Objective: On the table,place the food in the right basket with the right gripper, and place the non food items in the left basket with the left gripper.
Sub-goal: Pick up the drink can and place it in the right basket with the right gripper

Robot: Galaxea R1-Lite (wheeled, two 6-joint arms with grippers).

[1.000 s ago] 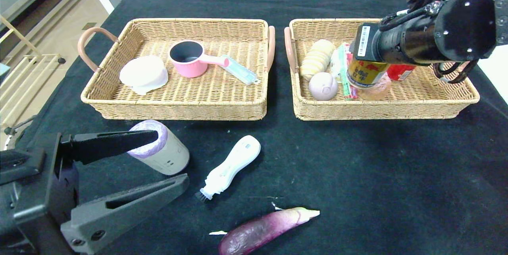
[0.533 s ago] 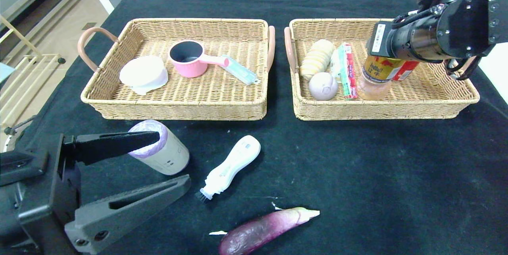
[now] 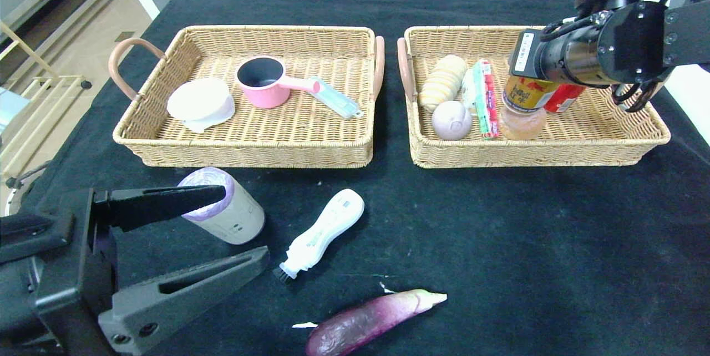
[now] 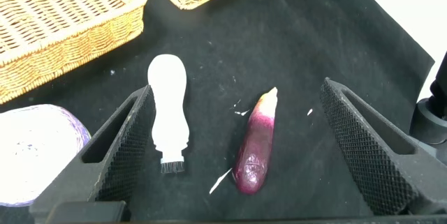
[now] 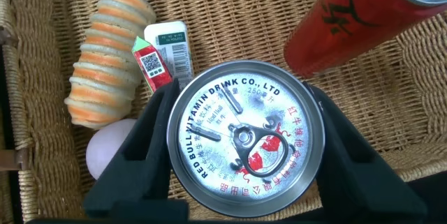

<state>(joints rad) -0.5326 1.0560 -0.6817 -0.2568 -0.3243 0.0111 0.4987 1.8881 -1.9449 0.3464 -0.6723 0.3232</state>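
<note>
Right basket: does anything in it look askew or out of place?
Yes. The gold can, gripped by the right tool, is held right above the pale potato rather than over bare wicker; released there, it would probably tip. Whether they touch is unclear. The red can behind it looks upright.

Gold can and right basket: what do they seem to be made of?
Gold can: apparently metal, with a shiny silvery lid, pull tab and stamped lettering; the right hand grips it. Right basket: tan woven wicker or rattan-like strands; natural or synthetic is unclear.
</note>
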